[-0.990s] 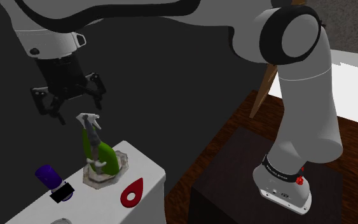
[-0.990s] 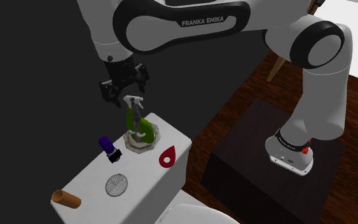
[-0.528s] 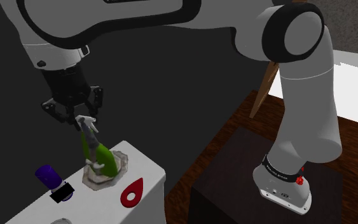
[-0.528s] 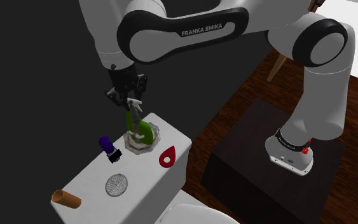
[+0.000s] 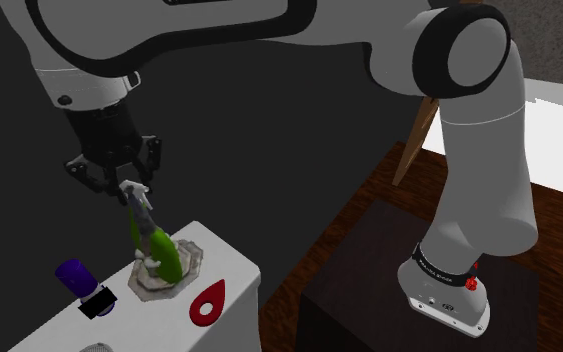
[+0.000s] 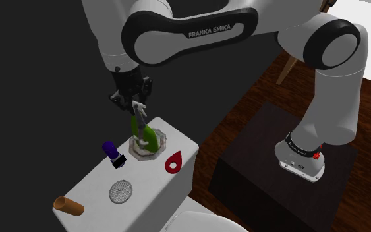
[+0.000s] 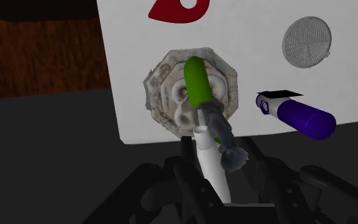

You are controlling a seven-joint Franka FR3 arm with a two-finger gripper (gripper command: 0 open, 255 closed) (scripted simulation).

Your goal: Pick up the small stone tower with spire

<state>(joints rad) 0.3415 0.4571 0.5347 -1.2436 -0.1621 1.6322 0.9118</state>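
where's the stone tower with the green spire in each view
Shoulder view: lower left, the stone tower on the white lid's far end.
Second exterior view: left of centre, the stone tower on the same lid.
Wrist view: the stone tower next to the purple cylinder.
Shared landmark: the red teardrop piece beside it.

Shoulder: beside stand (image 5: 354, 300), facing down-left. Second exterior: similar heading, farther. Wrist: close overhead. Shared: white surface (image 5: 227, 268), tower (image 5: 163, 254).
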